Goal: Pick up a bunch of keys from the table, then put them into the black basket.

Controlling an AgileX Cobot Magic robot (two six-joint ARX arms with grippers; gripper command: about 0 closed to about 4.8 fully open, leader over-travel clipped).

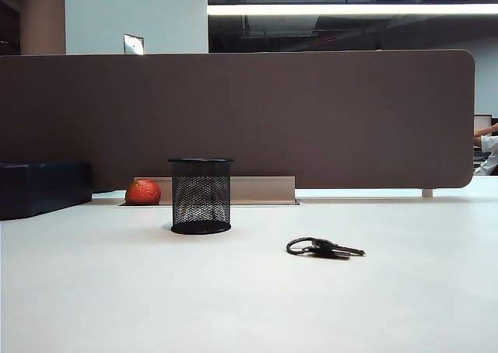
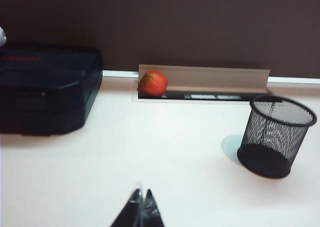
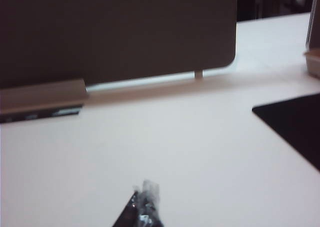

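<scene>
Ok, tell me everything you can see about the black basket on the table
The basket is a small black cylinder of wire mesh with a solid rim and a solid dark base, like a pen cup. It stands upright on the white table, open end up, and looks empty through the mesh. Nothing touches it but the table. The keys lie apart from it, nearer the camera and to the right in the exterior view; an orange-red ball sits behind it to the left.

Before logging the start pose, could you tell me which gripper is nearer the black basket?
Left. The left gripper, slightly open, has the black basket in its wrist view; the right gripper, shut, sees only bare table, no basket.
</scene>
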